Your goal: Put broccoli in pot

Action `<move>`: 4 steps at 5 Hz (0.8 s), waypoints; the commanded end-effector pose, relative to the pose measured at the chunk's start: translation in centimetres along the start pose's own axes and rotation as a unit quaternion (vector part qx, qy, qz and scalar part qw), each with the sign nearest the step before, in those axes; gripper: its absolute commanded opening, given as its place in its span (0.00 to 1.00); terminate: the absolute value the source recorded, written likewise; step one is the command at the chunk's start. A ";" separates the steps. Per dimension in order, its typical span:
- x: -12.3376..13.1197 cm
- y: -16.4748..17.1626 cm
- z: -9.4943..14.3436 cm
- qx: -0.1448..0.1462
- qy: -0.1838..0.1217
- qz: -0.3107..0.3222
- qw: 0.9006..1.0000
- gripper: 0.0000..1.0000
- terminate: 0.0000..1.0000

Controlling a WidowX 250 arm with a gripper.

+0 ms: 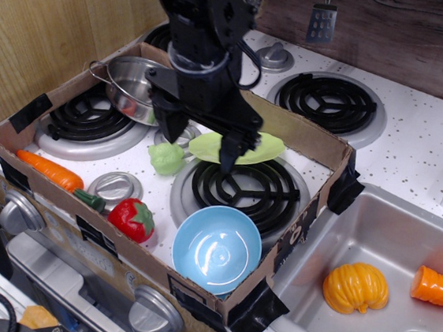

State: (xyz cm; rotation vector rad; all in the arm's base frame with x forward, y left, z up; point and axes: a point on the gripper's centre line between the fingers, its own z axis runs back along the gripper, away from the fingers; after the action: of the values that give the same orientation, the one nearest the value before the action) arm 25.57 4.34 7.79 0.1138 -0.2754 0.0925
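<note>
The broccoli point(166, 159) is a small pale green lumpy toy lying on the stove top inside the cardboard box, left of the front burner. The steel pot point(132, 88) stands in the box's back left corner, partly hidden by my arm. My gripper point(198, 146) hangs open just above and to the right of the broccoli, its two black fingers spread wide, one finger point(170, 126) right over the broccoli's back edge. It holds nothing.
A lime-green plate point(257, 147) lies behind my gripper. A light blue bowl point(216, 249), a red strawberry point(131, 219) and an orange carrot point(50, 170) lie at the box's front. The cardboard walls point(311, 142) ring the area. The sink point(379, 254) at right holds toy food.
</note>
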 end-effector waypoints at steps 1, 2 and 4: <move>1.2 4.3 -1.0 0.003 -0.047 -0.045 0.998 1.00 0.00; 0.8 5.9 -2.0 -0.008 -0.042 -0.043 0.998 1.00 0.00; 0.0 6.7 -4.2 -0.035 -0.032 -0.028 0.998 1.00 0.00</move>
State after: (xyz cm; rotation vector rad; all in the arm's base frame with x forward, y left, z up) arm 25.37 11.02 3.41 0.0287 -0.3067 0.0346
